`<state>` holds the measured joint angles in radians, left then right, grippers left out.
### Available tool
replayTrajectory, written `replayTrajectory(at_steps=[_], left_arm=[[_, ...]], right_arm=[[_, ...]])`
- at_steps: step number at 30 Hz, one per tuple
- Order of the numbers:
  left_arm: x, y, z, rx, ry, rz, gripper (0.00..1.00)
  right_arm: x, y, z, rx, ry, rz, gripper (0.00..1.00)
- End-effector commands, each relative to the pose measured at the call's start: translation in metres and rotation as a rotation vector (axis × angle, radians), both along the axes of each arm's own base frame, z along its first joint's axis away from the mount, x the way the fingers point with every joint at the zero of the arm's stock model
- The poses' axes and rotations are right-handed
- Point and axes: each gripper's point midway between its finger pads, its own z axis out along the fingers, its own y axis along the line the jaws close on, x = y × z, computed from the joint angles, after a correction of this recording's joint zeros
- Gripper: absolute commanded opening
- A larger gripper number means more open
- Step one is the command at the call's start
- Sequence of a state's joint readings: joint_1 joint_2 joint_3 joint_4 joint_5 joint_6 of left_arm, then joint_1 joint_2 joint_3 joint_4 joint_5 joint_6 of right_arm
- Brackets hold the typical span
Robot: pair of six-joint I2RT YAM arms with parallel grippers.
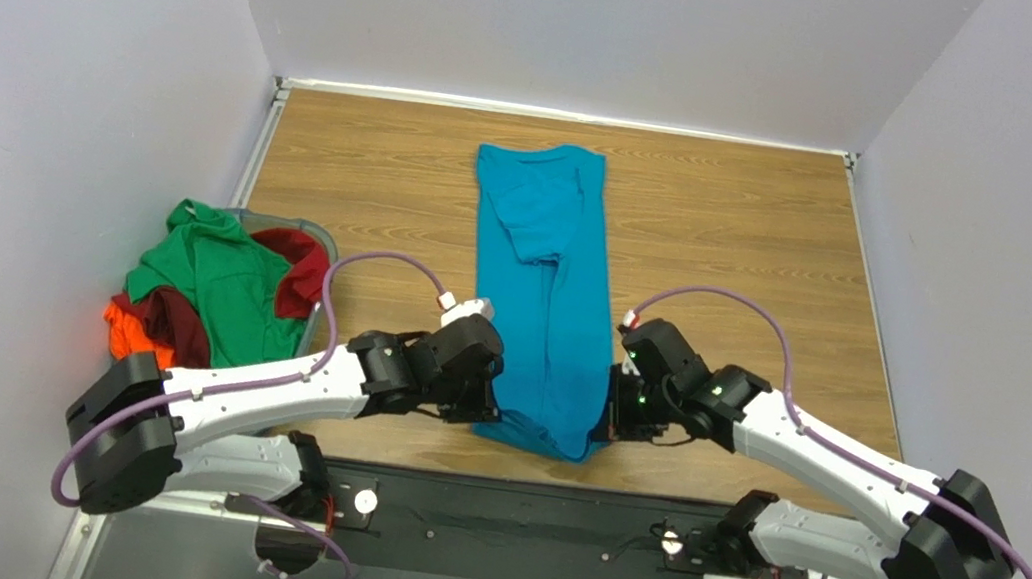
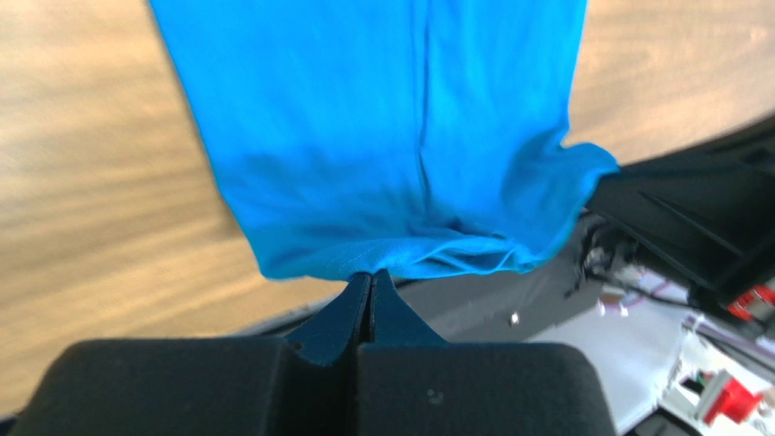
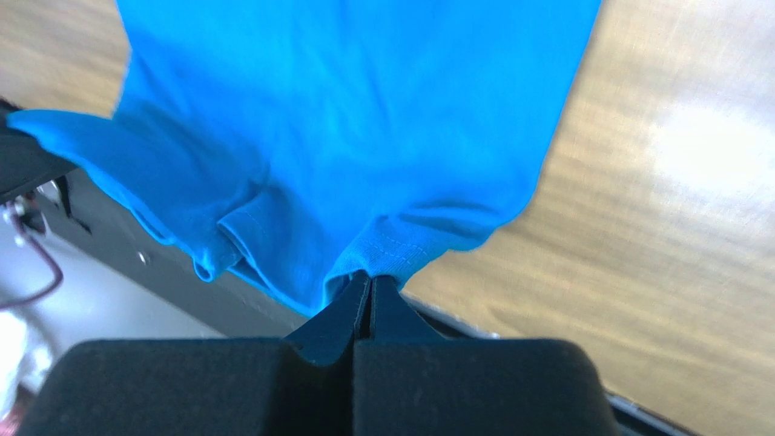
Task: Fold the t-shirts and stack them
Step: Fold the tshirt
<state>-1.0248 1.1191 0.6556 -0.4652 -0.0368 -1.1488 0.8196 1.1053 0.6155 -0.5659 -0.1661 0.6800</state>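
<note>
Both grippers clamped on the near hem of the teal-blue soft cloth t-shirt [image 1: 544,294], one at each corner.
The shirt lies as a narrow strip on the brown wooden table [image 1: 756,248]. Its long axis runs straight away from the arm bases toward the far edge. The left gripper [image 2: 370,277] has its jaws closed on the near-left corner, and the right gripper [image 3: 370,277] is closed on the near-right corner. The hem bunches between them at the table's near edge. All the cloth lies ahead of the fingertips and both arms are equally near, so the likely next move is carrying the hem forward along that axis to halve the length. The green shirt [image 1: 219,286], dark red shirt [image 1: 302,267] and bright orange shirt [image 1: 130,326] are heaped in the grey-blue round plastic basket [image 1: 318,235], well apart on the left.
</note>
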Motion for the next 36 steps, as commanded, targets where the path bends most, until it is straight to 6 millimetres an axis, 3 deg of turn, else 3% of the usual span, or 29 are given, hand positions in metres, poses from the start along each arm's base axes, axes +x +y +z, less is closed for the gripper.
replayTrajectory(at_steps=[1,12,19,28,36], left_arm=[[0.022,0.007,0.001,0.040,-0.058,-0.004,0.00],[0.064,0.005,0.025,0.048,-0.177,0.015,0.00],[0.092,0.014,0.037,0.077,-0.238,0.067,0.00],[0.126,0.030,0.046,0.132,-0.304,0.133,0.00],[0.168,0.034,0.066,0.159,-0.393,0.183,0.00]], right_arm=[[0.036,0.008,0.014,-0.037,-0.145,-0.014,0.01],[0.091,0.017,0.038,-0.114,-0.308,-0.078,0.01],[0.122,0.022,0.043,-0.154,-0.382,-0.119,0.01],[0.168,0.021,0.071,-0.193,-0.514,-0.209,0.01],[0.199,0.019,0.071,-0.238,-0.537,-0.225,0.01]])
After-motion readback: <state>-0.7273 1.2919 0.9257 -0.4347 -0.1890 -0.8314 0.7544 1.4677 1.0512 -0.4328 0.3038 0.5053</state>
